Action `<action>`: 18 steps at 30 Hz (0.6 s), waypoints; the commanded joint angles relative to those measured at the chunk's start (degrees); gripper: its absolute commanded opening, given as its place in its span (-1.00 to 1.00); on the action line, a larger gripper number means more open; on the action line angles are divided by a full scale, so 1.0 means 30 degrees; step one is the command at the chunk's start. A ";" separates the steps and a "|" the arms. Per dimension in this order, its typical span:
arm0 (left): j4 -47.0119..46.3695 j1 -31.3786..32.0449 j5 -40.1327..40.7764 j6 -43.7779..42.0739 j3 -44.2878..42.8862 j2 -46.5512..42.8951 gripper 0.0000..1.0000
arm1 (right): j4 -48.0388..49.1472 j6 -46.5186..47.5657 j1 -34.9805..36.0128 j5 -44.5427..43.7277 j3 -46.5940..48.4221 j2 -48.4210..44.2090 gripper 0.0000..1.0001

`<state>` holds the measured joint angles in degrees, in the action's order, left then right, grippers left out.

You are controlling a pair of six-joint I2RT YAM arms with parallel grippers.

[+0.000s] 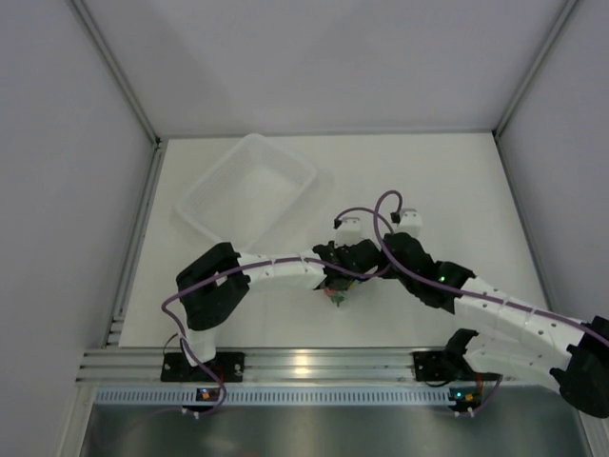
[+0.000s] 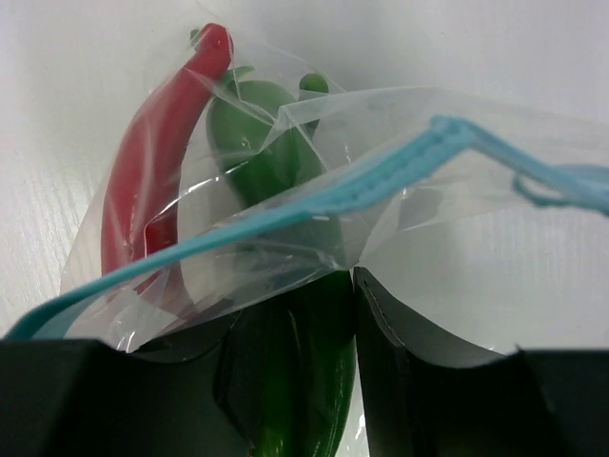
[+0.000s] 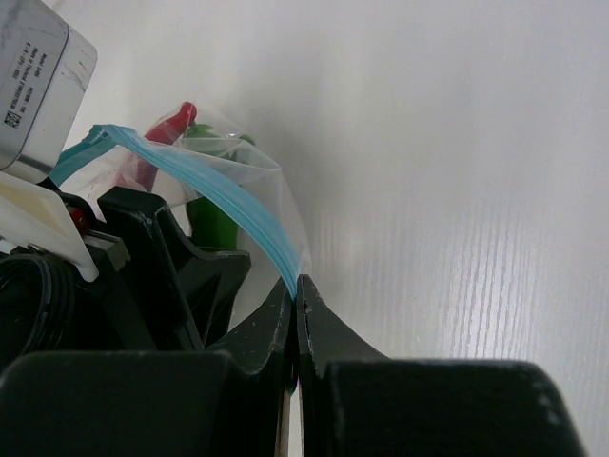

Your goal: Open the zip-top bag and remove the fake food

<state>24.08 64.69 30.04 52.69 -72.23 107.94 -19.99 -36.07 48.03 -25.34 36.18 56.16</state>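
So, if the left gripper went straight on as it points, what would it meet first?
The zip-top bag the left gripper pinches, then, probably just behind its plastic, a green chili.

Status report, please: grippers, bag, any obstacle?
Left gripper shut on zip-top bag. Right gripper shut on its zip strip. Chili peppers inside. Clear tub stands apart.

Fake food (image 2: 152, 162) in zip-top bag (image 2: 457, 257), tub (image 1: 245, 190) behind-left of it, on table (image 1: 457, 190).
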 commanded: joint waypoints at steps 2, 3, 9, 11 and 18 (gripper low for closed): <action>0.0998 -0.0175 0.0386 -0.0072 -0.0095 0.0026 -0.34 | 0.0510 0.0218 0.0454 -0.0664 0.0917 0.0088 -1.00; 0.0998 -0.0204 0.0357 -0.0043 -0.0036 -0.0032 -0.45 | 0.0539 0.0218 0.0426 -0.0693 0.0917 0.0146 -1.00; 0.0619 -0.0204 0.0094 0.0339 0.0548 -0.1143 -1.00 | 0.0948 0.0248 0.0484 -0.0723 0.1005 0.0323 -1.00; -0.0900 -0.0175 -0.1132 -0.0476 0.1075 -0.1583 -1.00 | 0.1183 0.0248 0.0513 -0.0693 0.1093 0.0235 -1.00; -0.4301 0.0527 -0.3803 -0.3526 0.1926 -0.2726 -1.00 | 0.1126 0.1183 0.0572 -0.0810 0.2526 0.0175 -1.00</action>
<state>17.78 64.64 23.31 48.03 -67.42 103.66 -19.40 -35.03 49.12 -25.85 38.44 57.06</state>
